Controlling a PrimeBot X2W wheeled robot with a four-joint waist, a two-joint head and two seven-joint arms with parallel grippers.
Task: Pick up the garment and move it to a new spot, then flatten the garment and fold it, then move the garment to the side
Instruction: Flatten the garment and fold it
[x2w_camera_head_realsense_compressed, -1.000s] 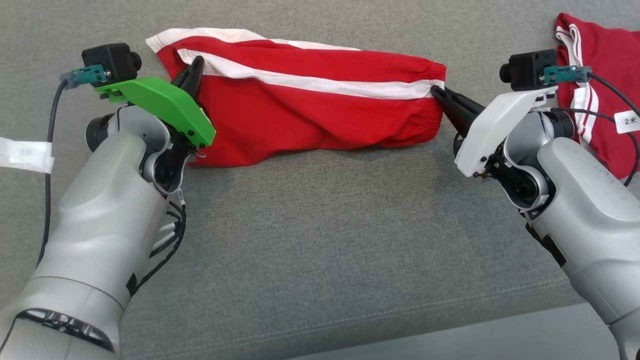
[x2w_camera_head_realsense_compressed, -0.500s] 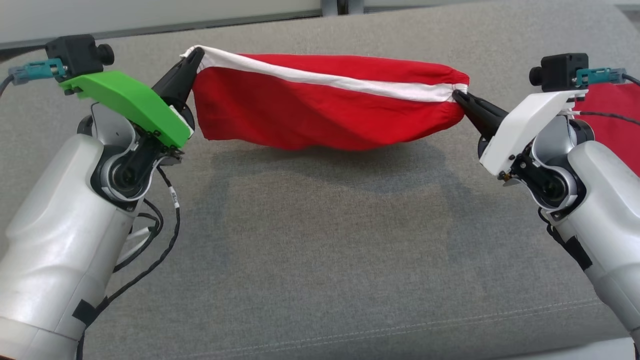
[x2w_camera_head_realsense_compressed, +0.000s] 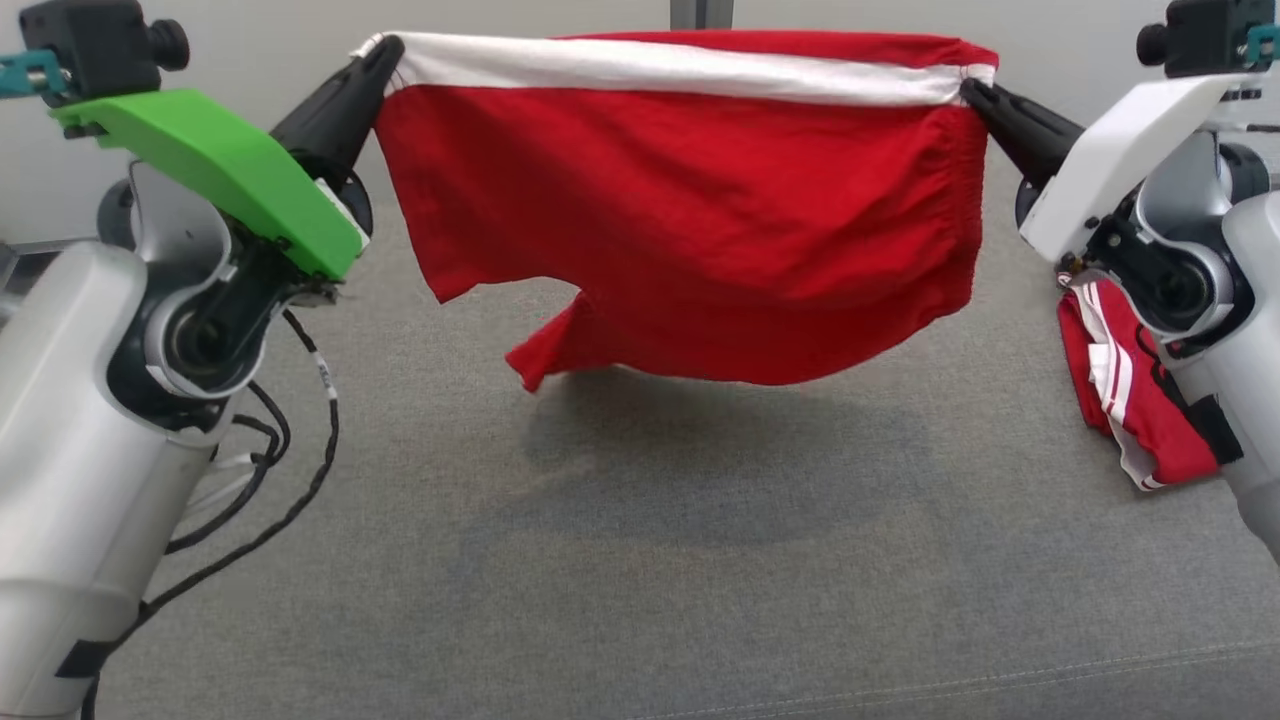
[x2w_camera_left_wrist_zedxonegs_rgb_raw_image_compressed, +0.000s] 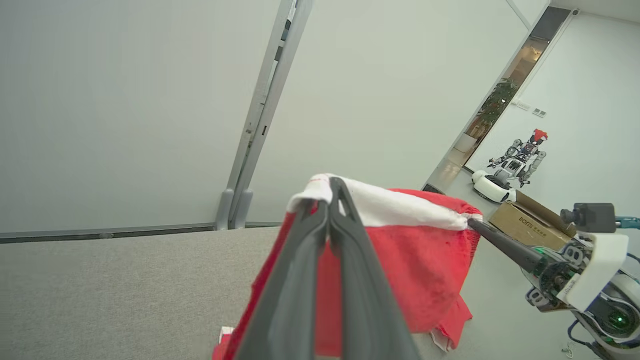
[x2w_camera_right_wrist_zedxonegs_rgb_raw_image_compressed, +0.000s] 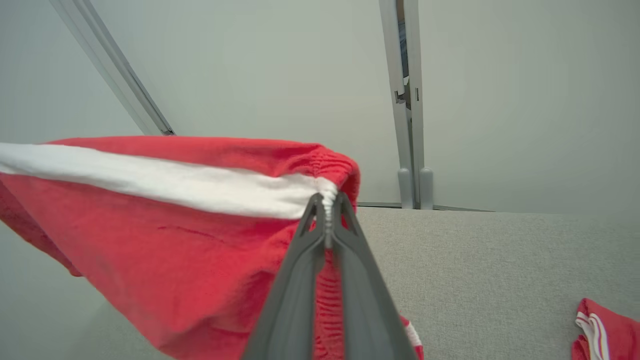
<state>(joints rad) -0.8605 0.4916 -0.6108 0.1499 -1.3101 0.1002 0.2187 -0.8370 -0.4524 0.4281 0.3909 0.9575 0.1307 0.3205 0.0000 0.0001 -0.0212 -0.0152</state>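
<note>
Left gripper (x2w_camera_head_realsense_compressed: 386, 48) fingers clamped on garment (x2w_camera_head_realsense_compressed: 680, 220) top left corner, right gripper (x2w_camera_head_realsense_compressed: 968, 88) fingers clamped on top right corner. Garment hangs stretched between them, clear of grey bench (x2w_camera_head_realsense_compressed: 640, 560). Second red garment (x2w_camera_head_realsense_compressed: 1130, 410) far right, possibly folded.

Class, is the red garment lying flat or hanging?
Hanging: the garment, pinched at top corners by left gripper and right gripper, clears the surface.

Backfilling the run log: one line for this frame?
phase: lift | shorts: hanging stretched above cushion | left jaws: shut on shorts | right jaws: shut on shorts | spare garment: on cushion, right
</note>
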